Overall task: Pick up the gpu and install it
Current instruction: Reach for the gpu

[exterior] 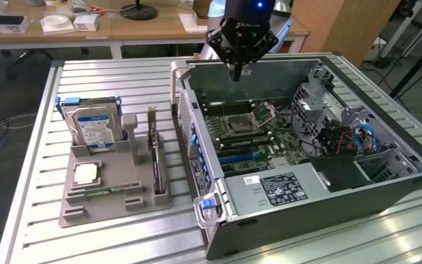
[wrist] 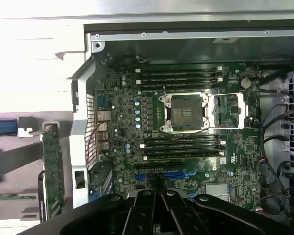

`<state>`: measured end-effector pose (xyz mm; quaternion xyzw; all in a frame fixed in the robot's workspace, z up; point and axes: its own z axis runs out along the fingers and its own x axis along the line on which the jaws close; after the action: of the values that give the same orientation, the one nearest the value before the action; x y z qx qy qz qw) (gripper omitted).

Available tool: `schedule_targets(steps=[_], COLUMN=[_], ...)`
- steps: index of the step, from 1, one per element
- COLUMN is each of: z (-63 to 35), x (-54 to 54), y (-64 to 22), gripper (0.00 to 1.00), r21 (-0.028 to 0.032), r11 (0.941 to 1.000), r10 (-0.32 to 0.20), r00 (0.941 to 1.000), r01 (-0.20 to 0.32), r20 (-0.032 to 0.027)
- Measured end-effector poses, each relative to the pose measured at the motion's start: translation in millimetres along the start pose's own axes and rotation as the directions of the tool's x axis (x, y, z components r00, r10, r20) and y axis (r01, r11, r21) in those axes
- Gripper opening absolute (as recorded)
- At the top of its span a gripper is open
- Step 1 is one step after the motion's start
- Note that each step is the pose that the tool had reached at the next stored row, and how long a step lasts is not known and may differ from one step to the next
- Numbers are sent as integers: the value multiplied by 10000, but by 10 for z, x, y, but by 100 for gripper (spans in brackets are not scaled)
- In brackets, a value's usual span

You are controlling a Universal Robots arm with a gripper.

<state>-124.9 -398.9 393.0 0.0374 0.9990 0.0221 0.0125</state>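
Fingers [exterior: 236, 71] pressed together, empty, hang above the open case [exterior: 343, 220]. The gpu [exterior: 156, 159] stands on edge in a grey holder [exterior: 75, 212] on the worktop [exterior: 39, 126]. It is well aside of them, beside a drive [exterior: 94, 129] whose blue-white label is unreadable.

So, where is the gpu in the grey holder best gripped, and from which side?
The gpu stands on its long edge in a slot of the grey holder, and its lower edge is buried there. So probably pinch the free upper edge near the middle, with the fingers on the two flat faces, coming straight down from above.
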Motion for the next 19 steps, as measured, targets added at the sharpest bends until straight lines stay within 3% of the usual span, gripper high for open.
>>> schedule_targets(steps=[19], z=[4], x=[106], y=[-8], gripper=[11], r21=[0], r11=[10000], r10=[0], r00=[10000], r01=[0], r20=[-1])
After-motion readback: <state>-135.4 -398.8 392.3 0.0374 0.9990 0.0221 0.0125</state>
